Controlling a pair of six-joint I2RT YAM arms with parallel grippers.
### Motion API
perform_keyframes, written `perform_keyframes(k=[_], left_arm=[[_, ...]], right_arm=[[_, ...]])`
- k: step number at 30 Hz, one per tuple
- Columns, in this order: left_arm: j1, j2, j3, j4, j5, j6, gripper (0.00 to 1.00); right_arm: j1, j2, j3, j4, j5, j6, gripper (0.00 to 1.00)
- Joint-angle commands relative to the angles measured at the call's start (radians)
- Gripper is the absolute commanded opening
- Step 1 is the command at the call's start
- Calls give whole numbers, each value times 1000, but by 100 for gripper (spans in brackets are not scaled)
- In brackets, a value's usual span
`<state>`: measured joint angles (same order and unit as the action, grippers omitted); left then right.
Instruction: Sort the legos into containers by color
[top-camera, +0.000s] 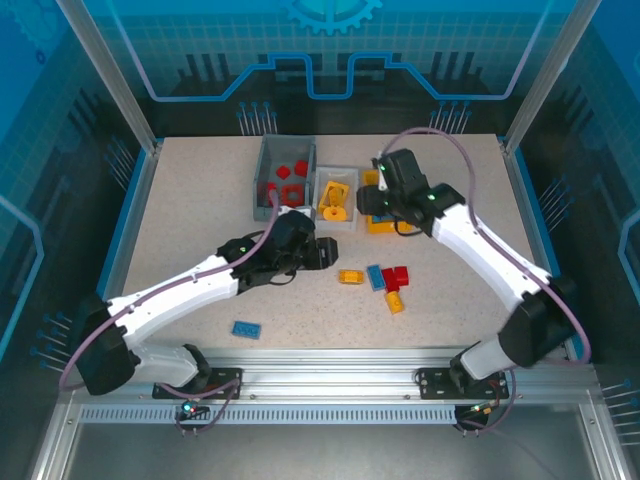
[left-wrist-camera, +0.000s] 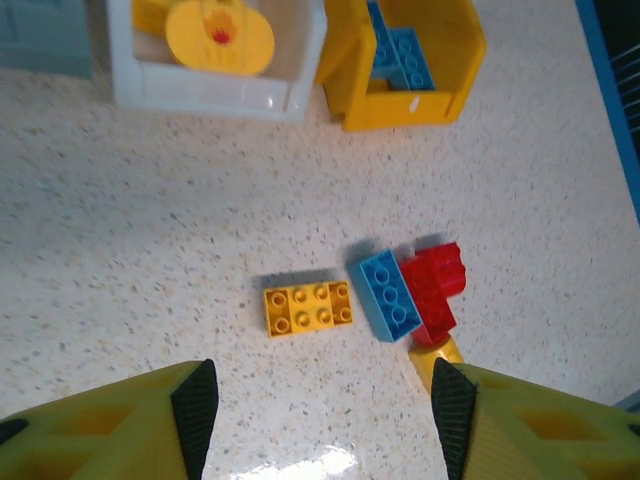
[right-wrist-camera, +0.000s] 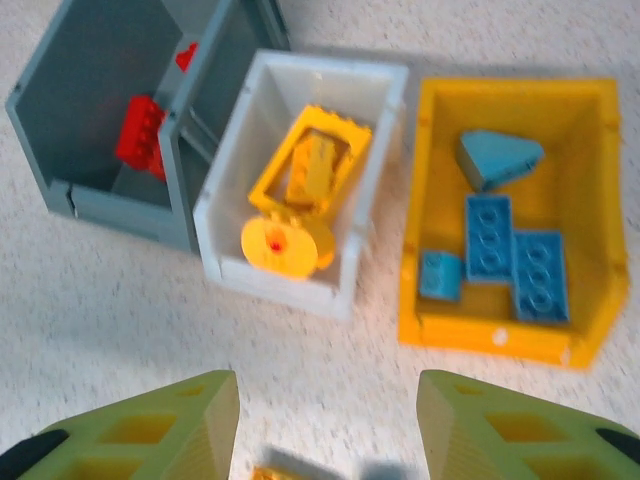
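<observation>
While hovering well above the speckled table (top-camera: 180, 200), parted wide and gripping nothing: left gripper (left-wrist-camera: 323, 415). Just ahead of its fingers, a loose cluster of legos (top-camera: 376, 278): yellow-orange eight-stud brick (left-wrist-camera: 307, 308), just beside it a blue brick (left-wrist-camera: 390, 296), touching that a red brick (left-wrist-camera: 435, 290), and a small yellow piece (left-wrist-camera: 437, 350) right by one fingertip. Off alone near the left arm's base, a flat blue plate (top-camera: 247, 329). Over to the right gripper (right-wrist-camera: 328, 425): also spread wide, empty. Lined up before it, side by side: dark grey bin (right-wrist-camera: 100, 200) with red bricks (right-wrist-camera: 140, 135) inside, white bin (right-wrist-camera: 330, 75) holding a yellow square frame (right-wrist-camera: 310, 160) and a yellow round disc (right-wrist-camera: 285, 245), yellow-orange bin (right-wrist-camera: 490, 335) with blue pieces (right-wrist-camera: 490, 235), studded bricks plus one wedge.
</observation>
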<state>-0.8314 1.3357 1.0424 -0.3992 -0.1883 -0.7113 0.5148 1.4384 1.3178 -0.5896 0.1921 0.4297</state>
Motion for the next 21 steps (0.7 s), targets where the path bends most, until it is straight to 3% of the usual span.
perform_keyframes(k=[1,12,21], left_arm=[[-49,38,37,-26,-12,-47,62],[-161,146,57,-11,-46,-130,63],[-195,215,92,-17,-34,-179,65]], right_arm=[[16,-133,-107,-32,49,45,52],[45,-444,-281,-238,66,136,55],[71,-529,-282,-378,48,188,57]])
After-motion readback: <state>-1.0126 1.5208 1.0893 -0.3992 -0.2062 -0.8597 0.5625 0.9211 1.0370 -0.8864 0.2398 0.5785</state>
